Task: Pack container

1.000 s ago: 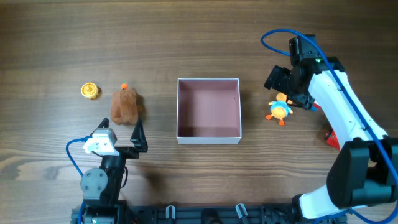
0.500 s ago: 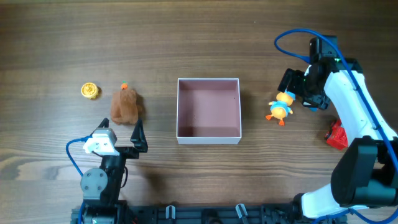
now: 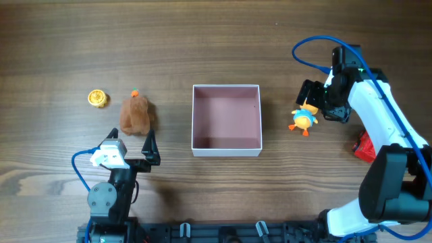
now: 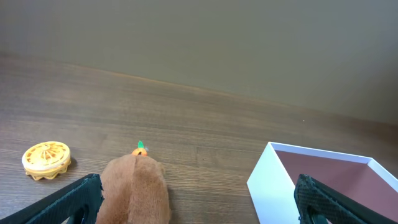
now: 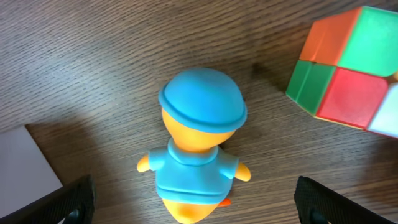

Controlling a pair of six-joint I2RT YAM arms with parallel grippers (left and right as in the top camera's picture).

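Note:
The container [image 3: 226, 152], a square white-walled box with a dull pink inside, stands mid-table with nothing in it; its corner shows in the left wrist view [image 4: 271, 185]. A small duck toy [image 3: 303, 119] in a blue cap and shirt lies to its right. My right gripper [image 3: 312, 101] is open just above the duck [image 5: 199, 143], fingers apart on either side, not touching it. A brown plush [image 3: 137, 115] lies left of the container. My left gripper [image 3: 131, 152] is open and empty just in front of the plush [image 4: 134, 190].
A yellow ridged disc [image 3: 98, 98] lies left of the plush, also seen in the left wrist view [image 4: 46, 160]. A coloured puzzle cube [image 3: 365, 147] sits near the right edge, close to the duck in the right wrist view [image 5: 348, 68].
My right gripper swung right, then came back left and nearer the duck. The duck, container and left arm have not moved.

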